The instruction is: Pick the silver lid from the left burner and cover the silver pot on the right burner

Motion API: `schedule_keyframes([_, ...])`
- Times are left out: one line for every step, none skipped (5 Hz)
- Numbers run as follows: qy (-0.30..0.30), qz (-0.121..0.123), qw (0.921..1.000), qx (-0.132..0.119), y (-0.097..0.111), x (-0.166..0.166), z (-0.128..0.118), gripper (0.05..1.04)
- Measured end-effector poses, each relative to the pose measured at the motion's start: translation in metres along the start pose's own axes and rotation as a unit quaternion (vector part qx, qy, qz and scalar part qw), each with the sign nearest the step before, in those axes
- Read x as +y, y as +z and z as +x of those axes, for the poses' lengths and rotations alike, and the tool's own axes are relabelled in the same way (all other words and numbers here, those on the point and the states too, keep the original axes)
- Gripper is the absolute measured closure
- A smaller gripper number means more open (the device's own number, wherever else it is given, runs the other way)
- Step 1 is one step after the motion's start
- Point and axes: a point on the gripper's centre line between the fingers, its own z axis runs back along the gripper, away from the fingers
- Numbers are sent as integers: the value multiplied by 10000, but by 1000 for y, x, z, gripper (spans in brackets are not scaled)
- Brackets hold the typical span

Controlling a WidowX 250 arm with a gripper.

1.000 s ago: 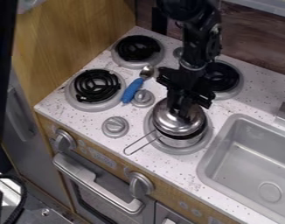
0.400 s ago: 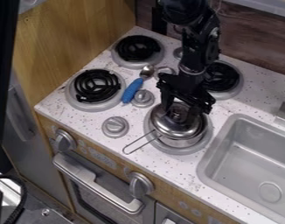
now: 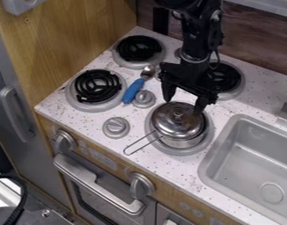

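Note:
Just above and behind the pot, my gripper point(image 3: 183, 107) hangs open, its two fingers spread apart with nothing held between them. The silver lid point(image 3: 171, 121) lies over the top of the silver pot point(image 3: 184, 143), its small knob facing up below the fingers. The pot stands on the front right burner point(image 3: 196, 151), its wire handle pointing toward the front left. On the front left burner point(image 3: 99, 89) only the black coil shows, with no lid on it.
A blue-handled spoon point(image 3: 133, 90) lies between the left burners and the knobs. Two more coil burners are at the back, the right one partly behind the arm. The sink point(image 3: 246, 154) is at the right.
The gripper has opened and risen off the lid's knob, leaving the lid on the pot. At the left edge, a dark shape has moved away, uncovering more of the grey door.

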Motion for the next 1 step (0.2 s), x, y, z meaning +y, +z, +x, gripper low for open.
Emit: schedule_keyframes([-42,-158,9999,10,-1,-2,-2,83])
